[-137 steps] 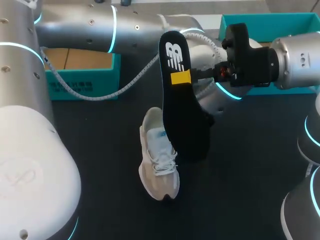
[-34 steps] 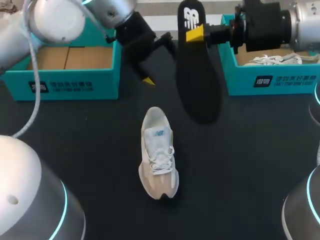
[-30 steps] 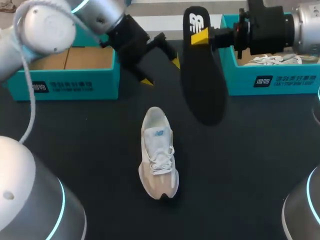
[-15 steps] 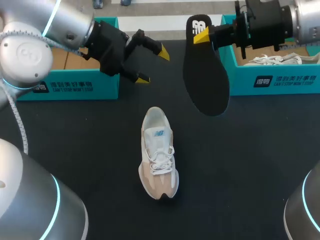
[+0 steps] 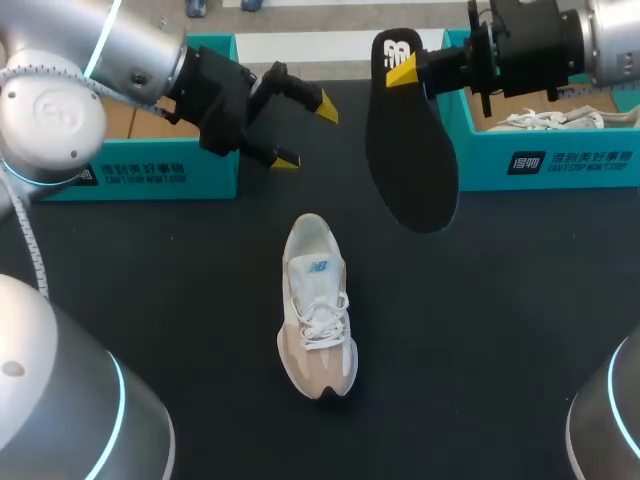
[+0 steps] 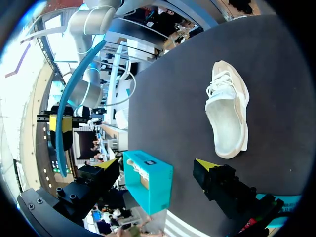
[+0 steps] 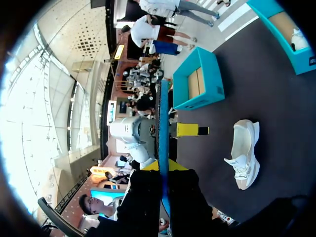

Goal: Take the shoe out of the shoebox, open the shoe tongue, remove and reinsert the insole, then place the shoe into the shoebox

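Head view has the right claw [image 5: 405,68] pinched narrow on the heel end of the black insole [image 5: 412,160]. The insole hangs toe-down below the claw, in the air, beside the shoe [image 5: 317,305] and apart from it. The left claw [image 5: 305,132] stands wide and holds nothing. The shoe lies below it, well apart, heel opening toward both claws.

The insole looks thin, light and bendy, so gripped at one end its free toe will likely sway and fold. That toe should lead into the opening. The shoe looks soft and light and will probably skid when pushed. The left claw would best pinch the heel collar or tongue to steady it.

The table [image 5: 480,330] is dark and matte, probably a little grippy. One teal shoebox [image 5: 150,172] sits just behind the left claw, and a second box [image 5: 560,160] is beside the right claw.
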You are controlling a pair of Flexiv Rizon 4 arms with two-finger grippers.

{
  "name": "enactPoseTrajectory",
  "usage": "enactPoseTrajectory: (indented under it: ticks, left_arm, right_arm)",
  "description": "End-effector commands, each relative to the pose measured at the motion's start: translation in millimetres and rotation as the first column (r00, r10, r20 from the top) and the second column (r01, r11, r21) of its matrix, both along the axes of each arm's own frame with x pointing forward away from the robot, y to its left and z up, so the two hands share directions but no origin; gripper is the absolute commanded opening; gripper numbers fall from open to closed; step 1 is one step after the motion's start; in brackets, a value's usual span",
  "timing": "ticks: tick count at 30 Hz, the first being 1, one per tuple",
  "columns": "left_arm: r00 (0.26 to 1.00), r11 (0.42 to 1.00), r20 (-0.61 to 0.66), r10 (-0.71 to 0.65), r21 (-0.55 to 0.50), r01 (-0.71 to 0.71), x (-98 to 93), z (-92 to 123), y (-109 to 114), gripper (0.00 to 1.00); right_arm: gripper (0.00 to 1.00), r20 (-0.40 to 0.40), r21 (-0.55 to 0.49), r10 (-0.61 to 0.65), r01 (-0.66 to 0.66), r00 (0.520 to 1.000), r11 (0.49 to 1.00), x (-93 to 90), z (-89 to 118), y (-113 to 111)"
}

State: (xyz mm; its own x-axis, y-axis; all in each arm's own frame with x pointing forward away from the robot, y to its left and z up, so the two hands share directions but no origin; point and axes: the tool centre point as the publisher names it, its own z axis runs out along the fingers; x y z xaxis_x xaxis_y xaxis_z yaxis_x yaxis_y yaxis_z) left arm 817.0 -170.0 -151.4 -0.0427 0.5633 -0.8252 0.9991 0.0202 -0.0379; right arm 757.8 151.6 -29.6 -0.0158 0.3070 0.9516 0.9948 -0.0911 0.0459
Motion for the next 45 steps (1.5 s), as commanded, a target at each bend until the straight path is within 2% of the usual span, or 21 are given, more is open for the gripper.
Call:
enactPoseTrajectory:
  ticks: [1, 8, 11, 14, 18, 21, 24, 29, 41, 44, 45]
  left_arm:
    - [1.0, 1.0, 0.002, -0.001, 0.0, 0.001, 0.1, -1, -1, 1.0]
    - [1.0, 1.0, 0.002, -0.001, 0.0, 0.001, 0.1, -1, -1, 1.0]
    - [1.0, 0.996, 0.018, 0.023, -0.092, -0.022, 2.1, 0, 4, 1.0]
    - [0.998, 0.98, 0.026, 0.049, -0.193, -0.044, 2.0, 2, 8, 1.0]
    - [0.998, 0.963, 0.061, 0.021, -0.27, -0.004, -5.1, 9, 8, 1.0]
    - [0.994, 0.938, 0.11, 0.003, -0.345, 0.035, -12.7, 16, 8, 1.0]
    - [0.988, 0.91, 0.152, 0.019, -0.412, 0.046, -18.0, 22, 9, 1.0]
    - [0.984, 0.888, 0.173, 0.031, -0.457, 0.053, -22.7, 27, 8, 1.0]
    - [0.983, 0.833, 0.181, 0.0, -0.544, 0.1, -30.5, 50, -7, 1.0]
    - [0.983, 0.824, 0.181, -0.013, -0.555, 0.114, -32.0, 52, -17, 0.82]
    - [0.983, 0.821, 0.181, -0.024, -0.557, 0.122, -32.7, 52, -19, 0.81]
  right_arm:
    - [0.0, -0.001, -0.003, -0.001, 0.001, 1.0, 1.0, 1.2, -1, 2]
    - [0.0, -0.001, -0.003, -0.001, 0.001, 1.0, 1.0, 1.2, -1, 2]
    - [0.0, -0.001, -0.003, -0.001, 0.001, 1.0, 1.0, 1.2, -1, 2]
    - [0.0, -0.042, 0.002, -0.015, 0.015, 0.999, 1.0, 10.8, -10, 7]
    - [0.0, -0.079, 0.043, -0.037, 0.04, 0.996, 0.998, 26.3, -22, 13]
    - [0.0, -0.115, 0.074, -0.079, 0.088, 0.99, 0.993, 37.9, -30, 14]
    - [0.0, -0.19, 0.106, -0.155, 0.177, 0.97, 0.979, 49.6, -40, 12]
    - [0.0, -0.263, 0.142, -0.207, 0.25, 0.943, 0.958, 59.7, -47, 15]
    - [0.0, -0.285, 0.17, -0.173, 0.227, 0.943, 0.959, 72.2, -62, 44]
    - [0.0, -0.283, 0.175, -0.176, 0.231, 0.943, 0.957, 73.3, -63, 49]
    - [0.0, -0.281, 0.175, -0.179, 0.234, 0.943, 0.956, 73.5, -64, 49]
